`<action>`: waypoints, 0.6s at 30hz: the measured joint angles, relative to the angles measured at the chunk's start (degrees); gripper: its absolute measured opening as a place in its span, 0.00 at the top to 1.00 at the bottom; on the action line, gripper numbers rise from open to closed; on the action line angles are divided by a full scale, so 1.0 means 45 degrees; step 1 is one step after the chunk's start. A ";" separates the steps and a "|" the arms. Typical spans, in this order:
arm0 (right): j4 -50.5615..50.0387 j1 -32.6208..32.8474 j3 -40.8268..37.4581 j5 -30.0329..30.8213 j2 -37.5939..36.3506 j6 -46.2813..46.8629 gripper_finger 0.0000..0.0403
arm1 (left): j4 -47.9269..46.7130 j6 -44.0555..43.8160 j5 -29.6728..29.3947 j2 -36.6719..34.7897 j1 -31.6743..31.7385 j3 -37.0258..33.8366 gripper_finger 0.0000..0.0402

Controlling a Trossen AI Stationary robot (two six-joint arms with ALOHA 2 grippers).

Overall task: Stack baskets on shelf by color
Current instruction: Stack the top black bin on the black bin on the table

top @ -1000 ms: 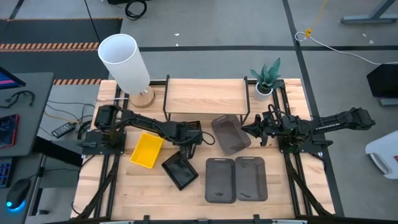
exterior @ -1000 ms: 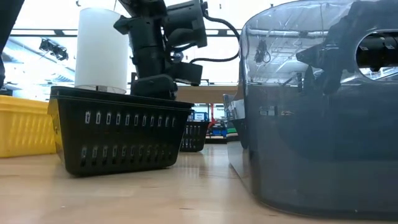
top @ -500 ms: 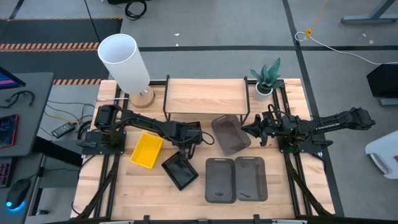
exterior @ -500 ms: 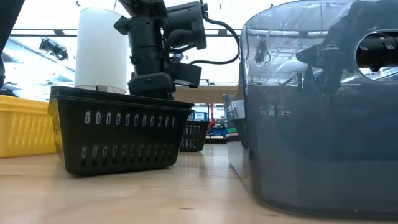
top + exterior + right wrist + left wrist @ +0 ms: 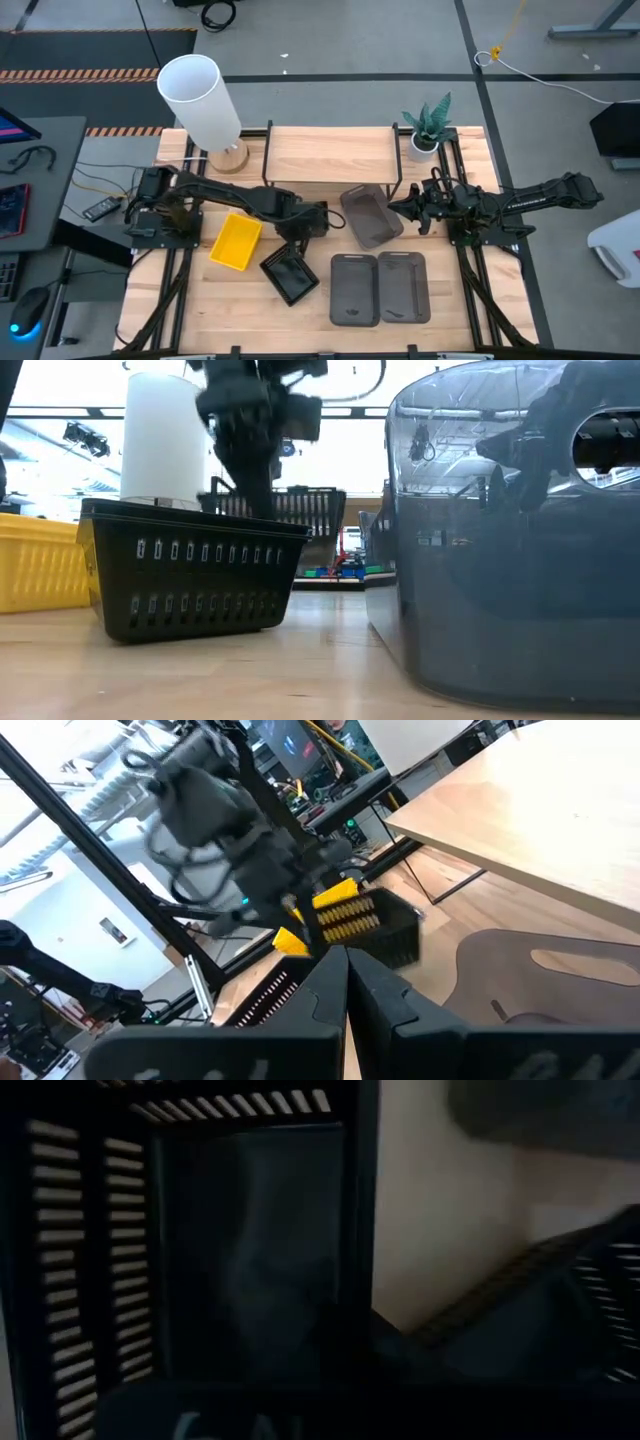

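Left claw [image 5: 296, 228] clamped on black basket [image 5: 285, 505], lifted clear of desk [image 5: 450, 300]. Right claw [image 5: 398, 208] closed, empty, beside grey basket [image 5: 370, 217].

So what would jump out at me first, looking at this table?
Probably the tall white cylinder at the table's back left corner, and the bright yellow basket near the left arm. In the middle, the left gripper holds a small black basket lifted off the table, beside three grey baskets.

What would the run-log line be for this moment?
left pincer: shut on black basket, lifted | right pincer: shut, beside tilted grey basket | shelf: no baskets on top
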 joint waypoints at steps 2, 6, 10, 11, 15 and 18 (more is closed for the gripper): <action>0.0010 -0.0005 -0.0002 0.0001 0.0000 0.0000 0.97 | -0.0309 0.0086 -0.0003 -0.0240 -0.0108 0.0510 1.00; 0.0022 -0.0001 -0.0003 -0.0003 -0.0001 0.0001 0.97 | -0.1118 0.0450 -0.0041 -0.0521 -0.0575 0.1588 1.00; 0.0043 0.0000 0.0002 0.0001 0.0063 0.0003 0.97 | -0.1713 0.0523 -0.0024 -0.0609 -0.1461 0.2375 1.00; 0.0050 -0.0001 -0.0001 0.0002 0.0077 0.0004 0.97 | -0.1906 0.0523 -0.0024 -0.0613 -0.1721 0.2475 1.00; 0.0039 -0.0005 0.0001 0.0002 0.0102 0.0004 0.97 | -0.2399 0.0726 -0.0029 -0.0613 -0.2887 0.2541 1.00; 0.0004 -0.0002 -0.0003 0.0002 0.0107 0.0005 0.97 | -0.2787 0.1037 -0.0283 -0.0598 -0.3841 0.2446 1.00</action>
